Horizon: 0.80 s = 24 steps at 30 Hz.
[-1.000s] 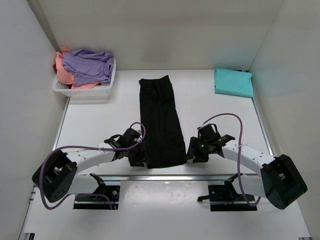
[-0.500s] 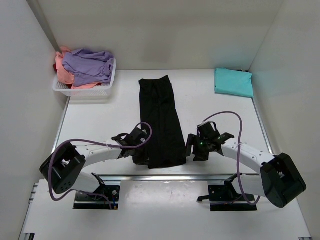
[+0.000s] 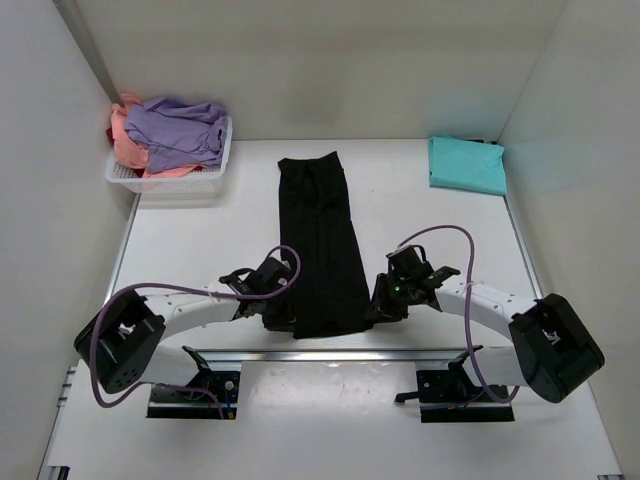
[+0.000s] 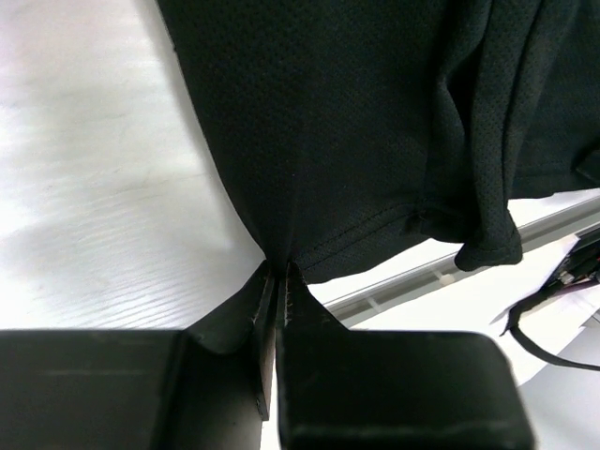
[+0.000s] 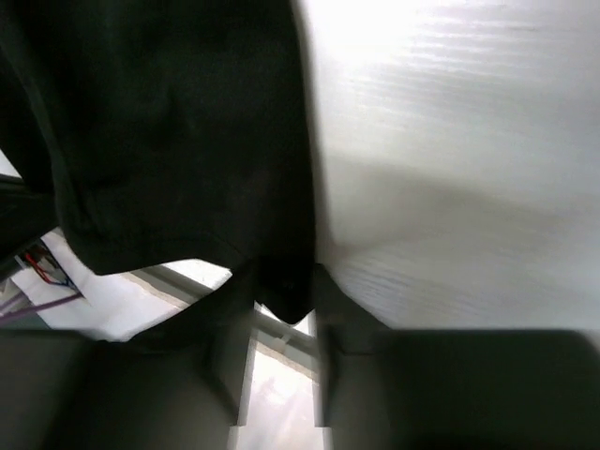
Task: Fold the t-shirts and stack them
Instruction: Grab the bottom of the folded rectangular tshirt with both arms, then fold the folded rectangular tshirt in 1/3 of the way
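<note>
Closing in on the near hem of the black t-shirt (image 3: pixel 320 240) with both arms. Laid down the middle of the table (image 3: pixel 200 250) as a long narrow strip, sides already folded in, hem end at the near edge.

Remaining stock, heaped in the basket (image 3: pixel 170 183) at the far left: lavender t-shirt (image 3: pixel 178 130) on top, salmon-pink t-shirt (image 3: pixel 125 150) beneath, a scrap of red t-shirt (image 3: pixel 113 135) at the back. None folded yet. Folded flat at the far right corner, well apart from everything else: teal t-shirt (image 3: pixel 467 165), taken as the start of the stack.

Compared with a second ago:
- Left gripper (image 3: pixel 281 312) still at the strip's near left corner.
- Right gripper (image 3: pixel 381 303) drawn in against the near right corner.
- Cloth itself unmoved.

Left gripper: pressed almost together on the hem corner, cloth pinched between the fingers in the left wrist view. Right gripper: straddling the opposite corner with a fold of cloth between the fingers. Cannot tell from the blurred right wrist view whether clamped or merely placed around it.

Read as the grasp stage of the crosswise fold, roughly midway through this shirt. Expect next to lift both corners together and carry the hem toward the far end. Confirm the right-hand hold first. Otherwise, risk of a skewed fold with one corner trailing.
</note>
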### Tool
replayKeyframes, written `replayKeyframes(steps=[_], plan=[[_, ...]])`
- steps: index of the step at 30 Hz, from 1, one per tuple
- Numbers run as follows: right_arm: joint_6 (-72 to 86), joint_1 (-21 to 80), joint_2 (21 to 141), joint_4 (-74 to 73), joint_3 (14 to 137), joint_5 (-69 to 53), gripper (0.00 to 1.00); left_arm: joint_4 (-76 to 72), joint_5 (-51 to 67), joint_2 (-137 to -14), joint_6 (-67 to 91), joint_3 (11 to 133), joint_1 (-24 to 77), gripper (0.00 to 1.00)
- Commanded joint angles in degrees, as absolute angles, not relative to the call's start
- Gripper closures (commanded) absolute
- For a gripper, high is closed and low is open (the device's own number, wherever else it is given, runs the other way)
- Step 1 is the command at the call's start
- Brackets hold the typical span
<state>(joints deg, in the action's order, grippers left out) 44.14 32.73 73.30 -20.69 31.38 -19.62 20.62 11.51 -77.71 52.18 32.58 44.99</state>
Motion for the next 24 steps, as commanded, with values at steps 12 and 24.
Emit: replayKeyframes(steps=[12,24], plan=[[40.61,35.77,66.72,-27.76,25.67,-27.85,1.00,25.58,13.01,-63.91,55.72,25.13,44.48,0.97],[27.17,27.34,76.18,-41.82,47.52,-30.15,1.00,32.69,21.98,-74.34,47.73,48.57,34.29,1.00]])
